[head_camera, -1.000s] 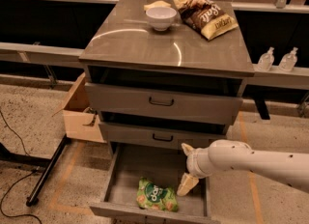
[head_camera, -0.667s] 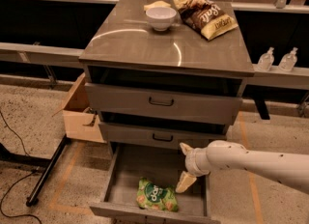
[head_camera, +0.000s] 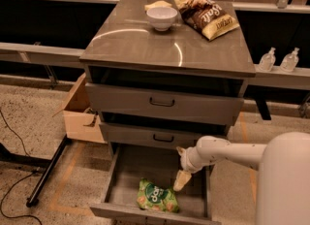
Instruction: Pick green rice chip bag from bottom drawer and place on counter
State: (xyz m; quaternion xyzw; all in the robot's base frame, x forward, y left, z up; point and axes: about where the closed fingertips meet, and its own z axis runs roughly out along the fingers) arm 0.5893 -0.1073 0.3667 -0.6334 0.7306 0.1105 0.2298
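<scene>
The green rice chip bag [head_camera: 156, 196] is seen lying flat in the bottom drawer [head_camera: 136, 167], which is pulled out far past the front edge of the counter [head_camera: 145, 44]. The bag is near the front of the drawer, about under the middle of the counter's front edge. The pincer [head_camera: 181, 181] is held low inside the drawer, just beside the bag's right top corner, with its tip pointed down. It does not look to be holding the bag yet. The pincer is spread wide. The step in hand is judged to be the reach and grab, so only a small part of the job is done. To do it well, the pincer should be moved a little toward the left, over the middle of the bag, and then brought down slowly. The bag is thin and crinkly, so a puffy part should be pinched, not the flat edge, or it may slip out. After that, the bag should be lifted straight up and kept away from the 2 shut drawers [head_camera: 162, 104] above. On the counter, the front half is bare. A white bowl [head_camera: 162, 18] is kept near the back edge and a brown chip bag [head_camera: 207, 13] near the back right corner, so the front left corner looks like a safe spot.
</scene>
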